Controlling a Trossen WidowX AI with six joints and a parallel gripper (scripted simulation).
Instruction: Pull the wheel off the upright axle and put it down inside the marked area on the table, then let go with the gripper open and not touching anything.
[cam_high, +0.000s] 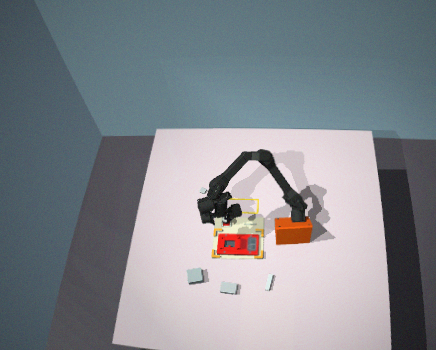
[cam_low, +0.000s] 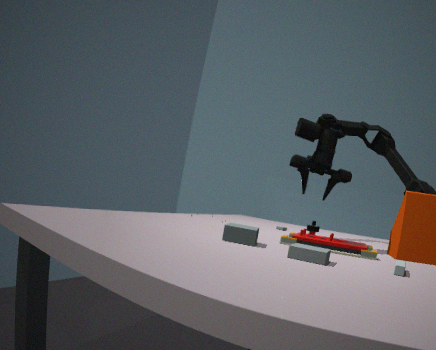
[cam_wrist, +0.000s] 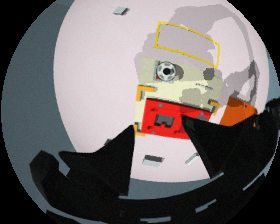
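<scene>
Arm (cam_high: 235, 172) partly hides wheel (cam_wrist: 165, 71) from above.

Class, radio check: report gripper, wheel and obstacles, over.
Gripper open, empty, high above the board. Wheel on its axle, untouched. Marked area beside it, nothing inside. No block in the descent path.
</scene>
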